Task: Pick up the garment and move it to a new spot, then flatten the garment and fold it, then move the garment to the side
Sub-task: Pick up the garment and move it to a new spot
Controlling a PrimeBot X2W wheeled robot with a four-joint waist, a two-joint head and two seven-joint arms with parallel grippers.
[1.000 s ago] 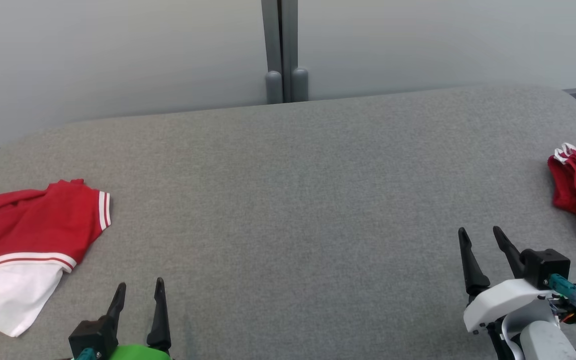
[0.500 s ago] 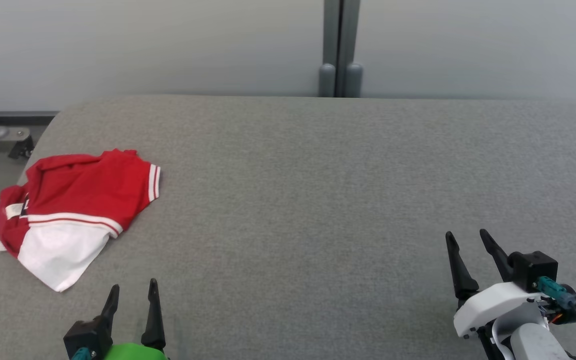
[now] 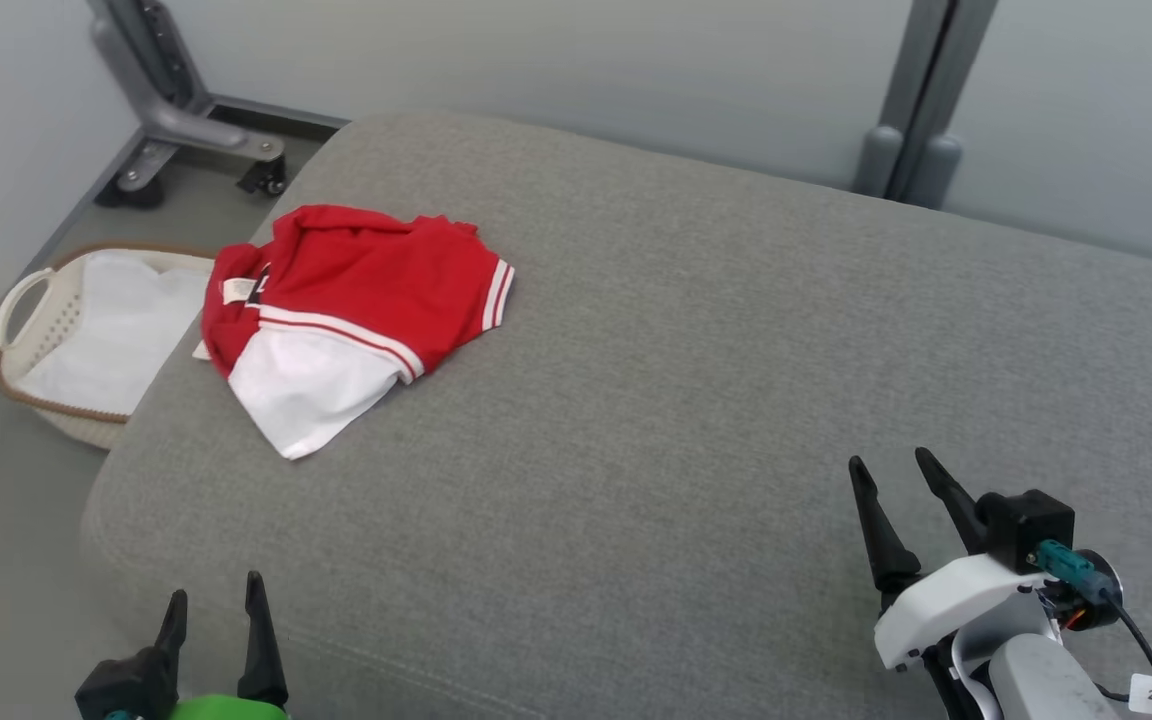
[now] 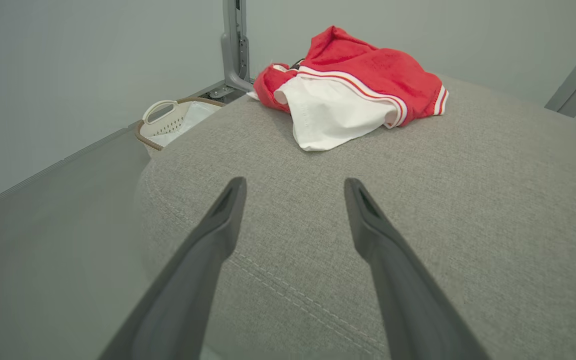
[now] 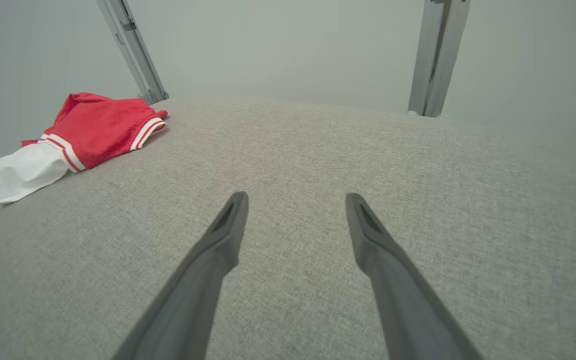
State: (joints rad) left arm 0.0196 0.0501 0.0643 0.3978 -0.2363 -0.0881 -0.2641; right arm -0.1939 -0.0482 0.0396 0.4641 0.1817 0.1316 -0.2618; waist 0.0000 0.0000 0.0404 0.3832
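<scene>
A crumpled red and white garment [image 3: 346, 310] lies near the far left corner of the grey padded table [image 3: 696, 380]; it also shows in the left wrist view [image 4: 353, 90] and the right wrist view [image 5: 78, 135]. My left gripper [image 3: 214, 602] hovers open at the table's near left edge, well short of the garment, with nothing between its fingers [image 4: 218, 235]. My right gripper [image 3: 886, 462] stands open over the near right part of the table, far from the garment, its fingers [image 5: 228, 235] empty.
A white laundry basket [image 3: 46, 330] with a brown rim sits on the floor left of the table, also seen as the basket [image 4: 168, 117] beyond the corner. A grey metal stand [image 3: 176, 110] and a post [image 3: 921, 110] rise behind the table.
The head view has swung left, bringing the garment toward the middle and the basket and floor into view. Both grippers stay open and empty.
</scene>
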